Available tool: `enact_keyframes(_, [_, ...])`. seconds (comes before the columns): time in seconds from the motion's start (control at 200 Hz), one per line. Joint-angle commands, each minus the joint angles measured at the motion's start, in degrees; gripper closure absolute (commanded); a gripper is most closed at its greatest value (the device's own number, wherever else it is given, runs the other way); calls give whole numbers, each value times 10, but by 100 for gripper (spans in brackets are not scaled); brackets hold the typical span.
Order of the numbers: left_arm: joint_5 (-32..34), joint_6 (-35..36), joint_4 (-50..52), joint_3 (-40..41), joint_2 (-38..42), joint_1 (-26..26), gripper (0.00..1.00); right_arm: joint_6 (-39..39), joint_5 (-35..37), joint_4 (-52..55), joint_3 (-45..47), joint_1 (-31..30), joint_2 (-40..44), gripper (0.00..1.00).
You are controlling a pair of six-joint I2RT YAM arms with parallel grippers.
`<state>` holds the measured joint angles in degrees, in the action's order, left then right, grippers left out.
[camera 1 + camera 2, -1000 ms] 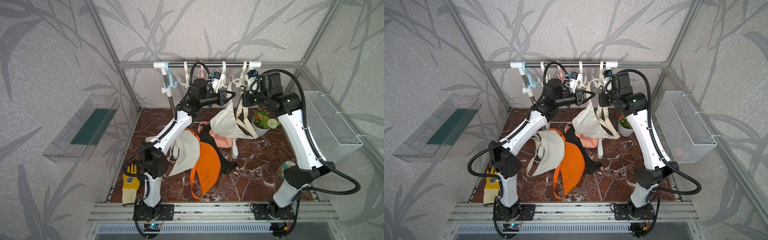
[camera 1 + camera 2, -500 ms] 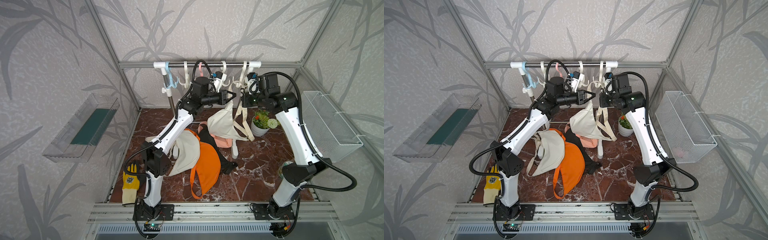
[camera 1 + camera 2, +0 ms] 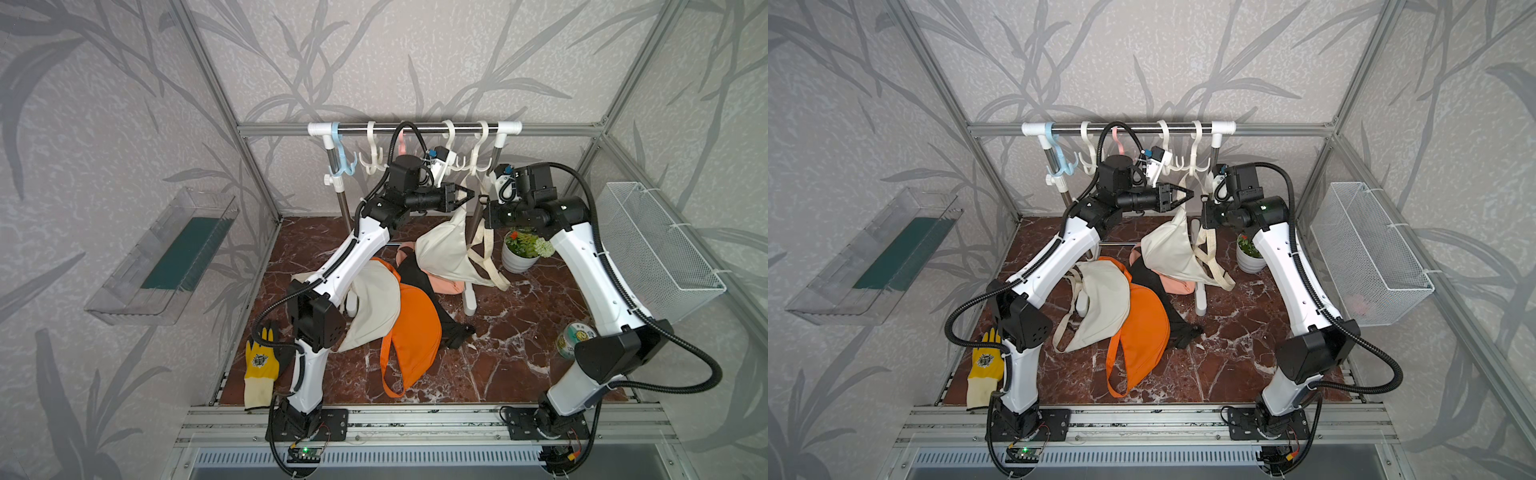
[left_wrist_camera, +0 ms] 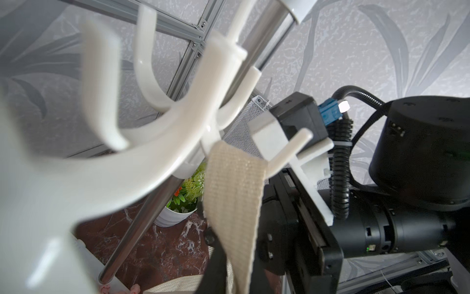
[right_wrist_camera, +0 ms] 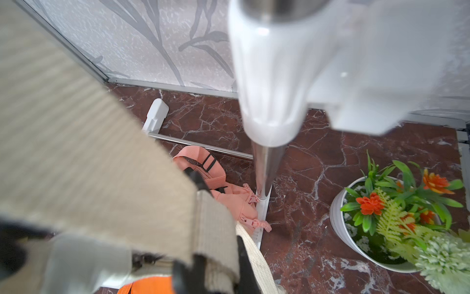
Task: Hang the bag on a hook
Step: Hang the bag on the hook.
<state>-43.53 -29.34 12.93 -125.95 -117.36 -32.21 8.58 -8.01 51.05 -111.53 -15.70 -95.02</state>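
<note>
A cream bag (image 3: 442, 249) (image 3: 1169, 249) hangs above the floor by its webbing strap (image 4: 234, 191). The strap runs up to a white hook (image 3: 478, 164) (image 3: 1196, 166) (image 4: 178, 122) on the rack rail and drapes at that hook's hub. My left gripper (image 3: 467, 193) (image 3: 1185, 194) (image 4: 239, 267) sits just below the hook, open a little, with the strap loose between its fingers. My right gripper (image 3: 484, 199) (image 3: 1204, 199) (image 5: 218, 269) faces it from the other side, shut on the strap (image 5: 211, 229).
The rail (image 3: 415, 129) carries a blue hook (image 3: 340, 160) and more white hooks. On the floor lie a white bag (image 3: 374, 303), an orange bag (image 3: 415, 336) and a pink bag (image 3: 444, 286). A potted plant (image 3: 521, 249) stands by the rack post; a wire basket (image 3: 660, 249) hangs on the right wall.
The hanging bag has swung slightly to the left under the hook. My left jaws have parted a little round the strap. The right gripper keeps its grip.
</note>
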Motion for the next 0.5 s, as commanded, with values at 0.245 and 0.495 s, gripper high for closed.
enact_keyframes(0.245, [87, 93, -165, 254, 147, -1, 25, -7, 18, -37, 70, 48, 84, 50])
enact_keyframes(0.495, [198, 159, -342, 445, 253, 7, 21, -68, 70, -89, 147, 1, 191, 32])
